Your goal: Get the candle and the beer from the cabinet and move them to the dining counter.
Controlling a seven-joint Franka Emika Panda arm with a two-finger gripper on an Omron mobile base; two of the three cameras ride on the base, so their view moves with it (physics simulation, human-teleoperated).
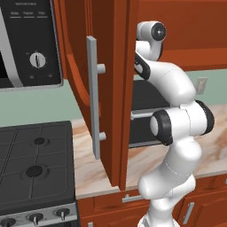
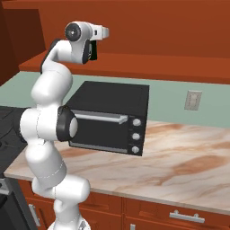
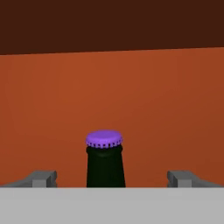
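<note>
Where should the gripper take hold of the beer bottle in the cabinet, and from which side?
Probably the neck, just under the purple cap. The beer stands upright, centred between the open gripper fingertips, so a straight horizontal approach from the front suits; the slim neck fits easily between the jaws.

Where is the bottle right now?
In the hand view the bottle stands upright inside the cabinet, centered between the open tool's two fingertips.

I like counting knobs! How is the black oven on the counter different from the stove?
The black oven is a box standing on the marbled counter; the stove is a flat top beside that counter. The oven's knobs run down its right side; the stove's run along its front edge. Both are dark.
</note>
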